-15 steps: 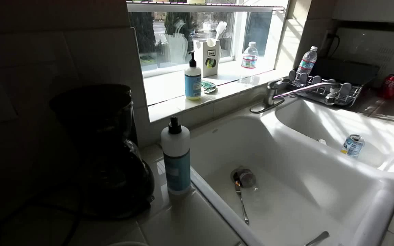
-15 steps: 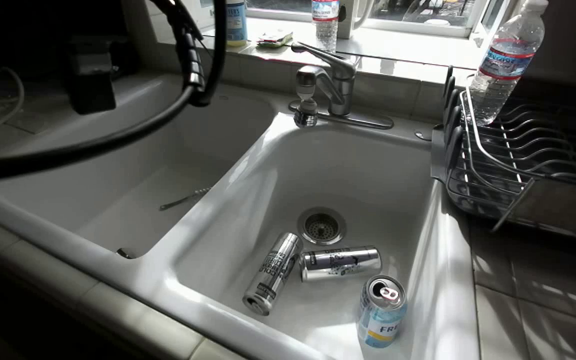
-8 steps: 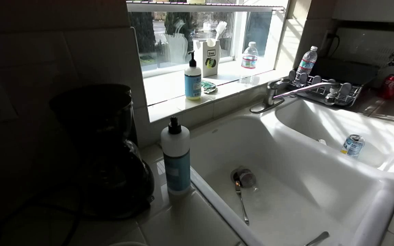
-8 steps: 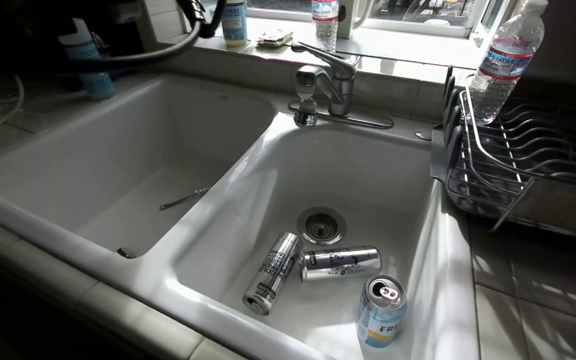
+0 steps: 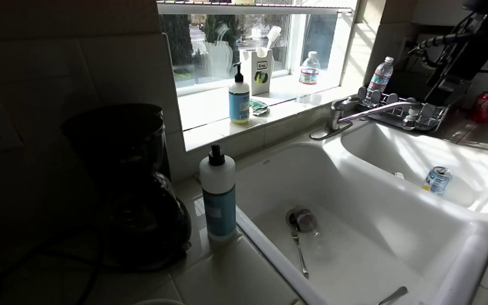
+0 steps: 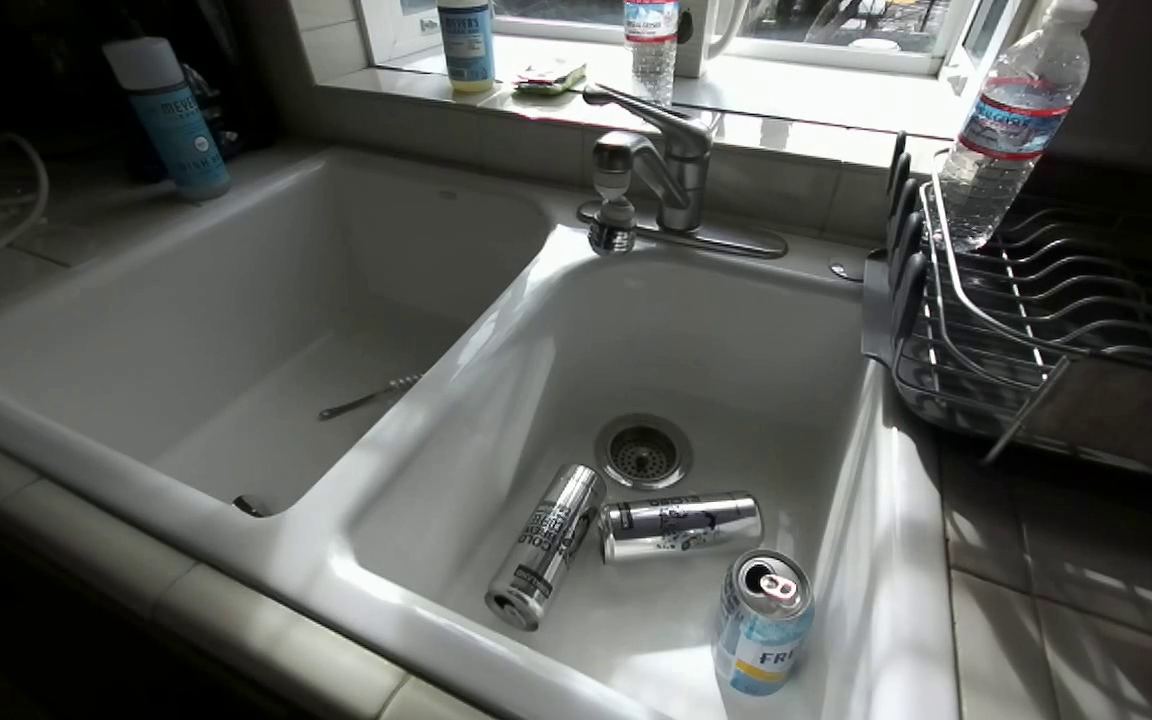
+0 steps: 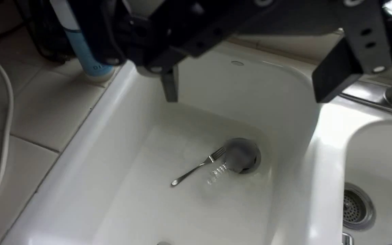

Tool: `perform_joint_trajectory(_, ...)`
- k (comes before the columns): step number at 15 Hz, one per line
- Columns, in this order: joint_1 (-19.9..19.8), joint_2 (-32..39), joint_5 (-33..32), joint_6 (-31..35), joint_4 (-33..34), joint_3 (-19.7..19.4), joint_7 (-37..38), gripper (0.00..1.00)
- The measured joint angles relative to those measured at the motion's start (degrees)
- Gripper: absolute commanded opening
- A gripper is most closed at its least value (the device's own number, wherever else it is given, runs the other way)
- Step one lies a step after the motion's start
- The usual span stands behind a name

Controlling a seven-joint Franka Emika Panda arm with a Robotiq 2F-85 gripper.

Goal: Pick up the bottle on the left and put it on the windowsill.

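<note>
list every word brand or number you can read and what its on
"MEYE", rest turned away: teal-and-white bottle
"MEYER'S": pump bottle on the windowsill
"COLD", then perhaps "BREW": left silver can
"FR", next letter unclear: blue can
"Coca", probably: red can
Too small or blurred: box, water bottles, right silver can, remaining small print

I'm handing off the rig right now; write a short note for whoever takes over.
Gripper: open, nothing between the fingers; wrist view looks into the sink basin.
Teal-and-white Meyer's bottle: upright on the tiled counter, beside the black coffee maker.
Windowsill: carries a similar pump bottle, not the target.
Done: nothing yet; bottle not grasped.
Left: grasp the bottle, lift it, set it on the windowsill.
</note>
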Motion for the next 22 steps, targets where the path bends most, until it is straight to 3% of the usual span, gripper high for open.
perform_joint_trajectory(5, 5.65, 8.2, 0.86, 8.32, 4.17, 3.66, -3.98, 1.0)
perform_joint_trajectory(14, 5.36, 8.32, 0.87, 8.42, 4.46, 3.35, -3.97, 1.0)
perform_joint_trajectory(22, 5.7, 20.74, -1.56, 9.52, 14.58, 8.87, -1.36, 1.0)
